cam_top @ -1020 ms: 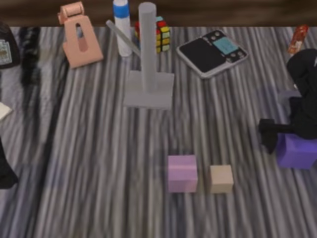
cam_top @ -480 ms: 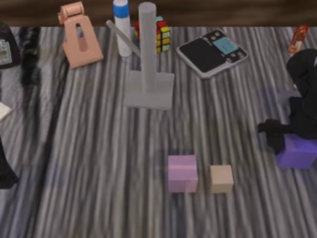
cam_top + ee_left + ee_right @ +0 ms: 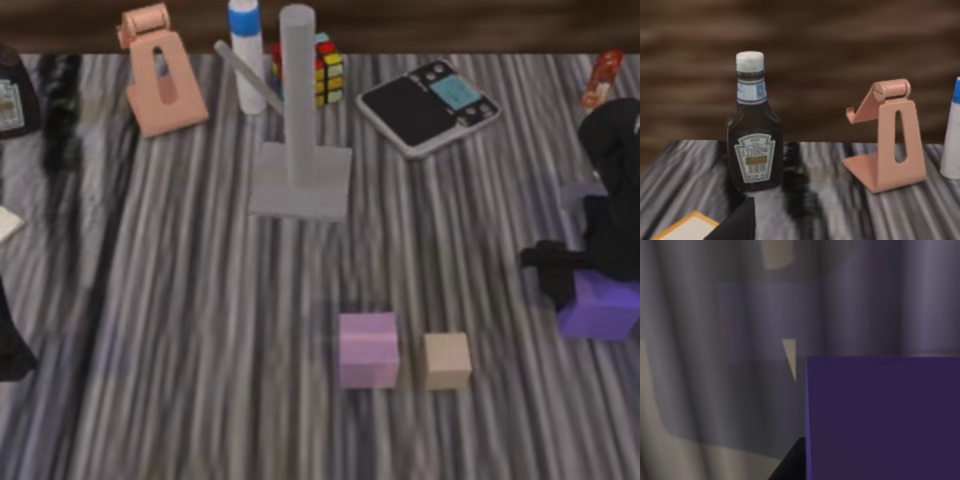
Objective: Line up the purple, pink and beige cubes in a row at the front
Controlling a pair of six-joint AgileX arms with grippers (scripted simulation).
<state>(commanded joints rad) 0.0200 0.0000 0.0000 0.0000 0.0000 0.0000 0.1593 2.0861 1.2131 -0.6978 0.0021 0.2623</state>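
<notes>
- Top view: right gripper (image 3: 572,283) at table's right edge, against purple cube (image 3: 600,306); grip state impossible to tell. Pink cube (image 3: 368,349) and beige cube (image 3: 446,360) front centre, side by side, apart.
- Left wrist view: sauce bottle (image 3: 754,131), phone stand (image 3: 887,137).
- Right wrist view: purple cube (image 3: 882,417) close up.

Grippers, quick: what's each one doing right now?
Left gripper: parked at the table's left edge, fingers cannot be told.
Right gripper: at the purple cube by the right edge; whether it grips cannot be told.

Matte purple cube (image 3: 600,306) on a streaked, wood-grain table (image 3: 200,330).
</notes>
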